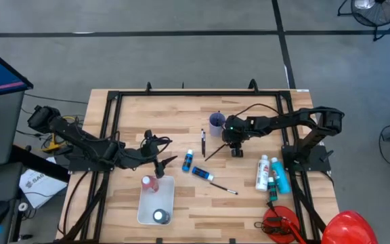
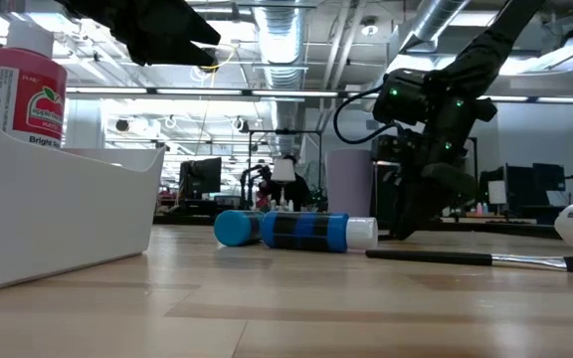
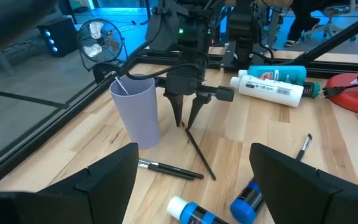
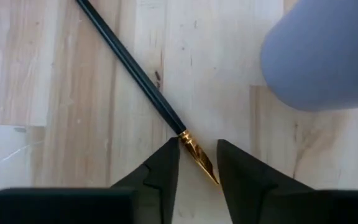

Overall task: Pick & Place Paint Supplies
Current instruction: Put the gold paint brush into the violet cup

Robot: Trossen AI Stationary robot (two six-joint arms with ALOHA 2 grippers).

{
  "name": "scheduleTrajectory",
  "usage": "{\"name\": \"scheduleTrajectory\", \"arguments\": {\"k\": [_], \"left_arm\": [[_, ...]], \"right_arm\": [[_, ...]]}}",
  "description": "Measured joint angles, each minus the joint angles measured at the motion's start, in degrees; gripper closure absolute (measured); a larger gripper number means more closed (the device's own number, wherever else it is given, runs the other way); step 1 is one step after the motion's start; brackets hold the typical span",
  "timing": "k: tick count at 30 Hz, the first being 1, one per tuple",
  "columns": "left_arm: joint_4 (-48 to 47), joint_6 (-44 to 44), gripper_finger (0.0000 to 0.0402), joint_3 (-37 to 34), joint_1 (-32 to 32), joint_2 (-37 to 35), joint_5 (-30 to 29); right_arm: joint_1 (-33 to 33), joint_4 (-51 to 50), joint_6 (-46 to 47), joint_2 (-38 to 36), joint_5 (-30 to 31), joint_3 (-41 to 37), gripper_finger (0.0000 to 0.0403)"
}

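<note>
Your right tool stands low over the wooden surface, fingertips down on either side of the gold ferrule end of a thin dark-handled brush; the fingers are narrowed around that end with a small gap left, and you cannot tell from these views whether they already pinch it. That brush lies flat; in the high view its long axis runs on a diagonal, the ferrule end under the tool and the handle slanting away toward the front left. A lilac cup stands upright just beside the tool.

Two more brushes lie side by side near the cup, their axes running front to back; a fourth brush lies nearer the front, pointing left to right with a slight slant. Two blue bottles lie on their sides between the arms; a white bottle and a teal bottle lie side by side at the right, axes front to back.

Your left tool hovers with fingers spread beside a white bin, which holds a red bottle upright.
</note>
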Motion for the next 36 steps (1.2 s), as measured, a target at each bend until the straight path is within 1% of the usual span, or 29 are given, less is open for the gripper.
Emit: {"name": "scheduleTrajectory", "arguments": {"k": [4, 8, 9, 14, 17, 21, 24, 27, 31, 36], "left_arm": [[0.1, 0.0, 0.0101, 0.0, 0.0, 0.0, 0.1], [0.3, 0.0, 0.0101, 0.0, 0.0, 0.0, 1.7], [0.3, 0.0, 0.0101, 0.0, 0.0, 0.0, 2.3], [0.5, 0.0, 0.0101, 0.0, 0.0, 0.0, 4.3], [0.6, 0.2, 0.0101, 0.0, 0.4, 0.0, 6.0], [0.7, 0.5, 0.0101, 0.0, 1.9, 1.2, 8.6], [1.2, 1.5, 0.0101, 0.0, 3.9, 4.2, 12.4], [2.8, 2.1, 0.0101, 0.0, 6.9, 8.0, 18.5], [7.9, 4.4, 0.0101, 0.0, 10.7, 13.1, 26.3], [11.5, 8.0, 0.0101, 0.0, 12.9, 16.6, 27.2]], "right_arm": [[0.0, -1.3, 1.5, 0.0, 0.3, 0.2, 0.0335], [0.2, -1.8, 5.2, 0.0, 1.0, 0.2, 0.0385], [0.6, -1.8, 5.7, 0.0, 1.0, 0.2, 0.0392], [3.0, -3.3, 8.7, 0.0, 2.5, 1.4, 0.0390], [5.2, -7.0, 10.2, 0.5, 3.7, 3.7, 0.0399], [8.2, -12.9, 12.5, 0.9, 3.9, 7.6, 0.0399], [10.2, -17.9, 13.9, 1.1, 2.2, 10.5, 0.0401], [12.1, -19.2, 15.3, 1.0, 1.8, 13.5, 0.0401], [14.4, -20.6, 17.1, 1.0, 2.4, 16.8, 0.0402], [16.5, -23.8, 20.7, 0.9, 2.5, 21.0, 0.0402]]}}
